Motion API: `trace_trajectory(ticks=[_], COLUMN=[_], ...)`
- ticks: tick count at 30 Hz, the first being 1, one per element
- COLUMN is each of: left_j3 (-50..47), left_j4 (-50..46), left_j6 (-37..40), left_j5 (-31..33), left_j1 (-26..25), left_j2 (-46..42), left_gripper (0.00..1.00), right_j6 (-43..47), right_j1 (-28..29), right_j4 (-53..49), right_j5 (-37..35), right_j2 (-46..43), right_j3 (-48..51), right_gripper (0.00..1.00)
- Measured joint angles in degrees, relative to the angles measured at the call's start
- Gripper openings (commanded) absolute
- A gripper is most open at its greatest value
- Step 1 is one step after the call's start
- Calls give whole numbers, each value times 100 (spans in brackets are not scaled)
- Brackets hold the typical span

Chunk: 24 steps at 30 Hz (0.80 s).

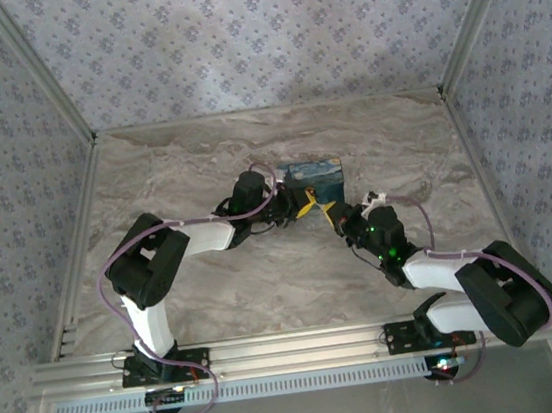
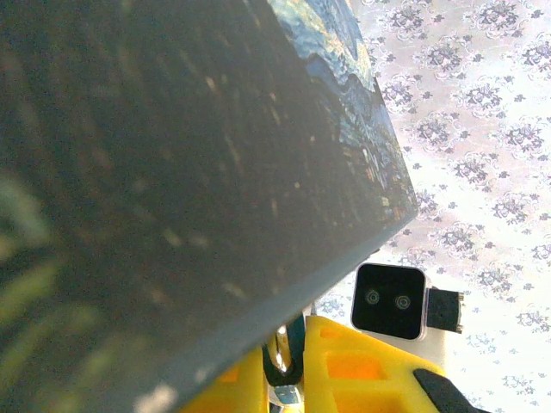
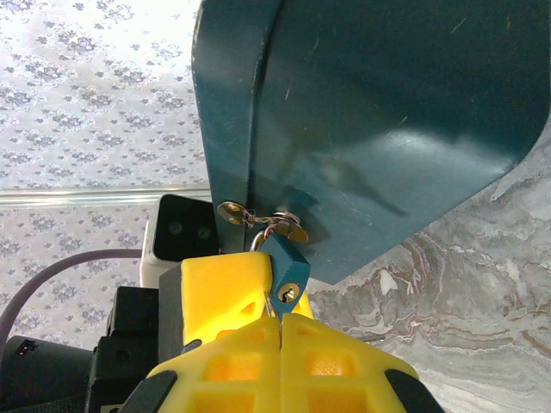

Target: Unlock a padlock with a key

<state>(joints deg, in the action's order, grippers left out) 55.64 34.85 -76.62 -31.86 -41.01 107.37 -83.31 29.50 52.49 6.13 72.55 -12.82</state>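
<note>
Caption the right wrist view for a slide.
Right jaws shut just beneath the teal padlock hanging from the hasp of a dark box.

Top external: high behind the arm bases (image 1: 165,366), looking down on the whole table (image 1: 287,296). Left wrist: jammed against the box (image 2: 172,172), facing up along its side. Right wrist: close under the box, lens on the padlock (image 3: 284,274). Both wrist views share box and padlock.

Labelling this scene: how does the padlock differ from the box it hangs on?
The padlock is small; the box is far larger. The padlock has a brass keyhole at its end; the box carries a metal hasp. The padlock dangles tilted; the box presents broad flat sides. Both are dark blue-green.
</note>
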Motion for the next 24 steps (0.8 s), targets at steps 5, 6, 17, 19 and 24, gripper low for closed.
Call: trace_trajectory(ticks=[5, 6, 17, 19, 24], left_j3=[0, 0, 0, 0, 0], left_j4=[15, 15, 92, 116, 140], left_j6=[0, 0, -2, -2, -2], left_j5=[0, 0, 2, 7, 20], left_j1=[0, 0, 0, 0, 0], left_j2=[0, 0, 17, 24, 33], left_gripper=[13, 12, 13, 13, 13], right_j6=[17, 15, 127, 144, 166], right_j1=[2, 2, 2, 2, 7], right_j4=[-17, -37, -319, -365, -428], right_j5=[-2, -9, -98, -103, -105], right_j2=[-4, -11, -326, -326, -326], right_j3=[0, 0, 2, 2, 2], right_gripper=[0, 0, 0, 0, 0])
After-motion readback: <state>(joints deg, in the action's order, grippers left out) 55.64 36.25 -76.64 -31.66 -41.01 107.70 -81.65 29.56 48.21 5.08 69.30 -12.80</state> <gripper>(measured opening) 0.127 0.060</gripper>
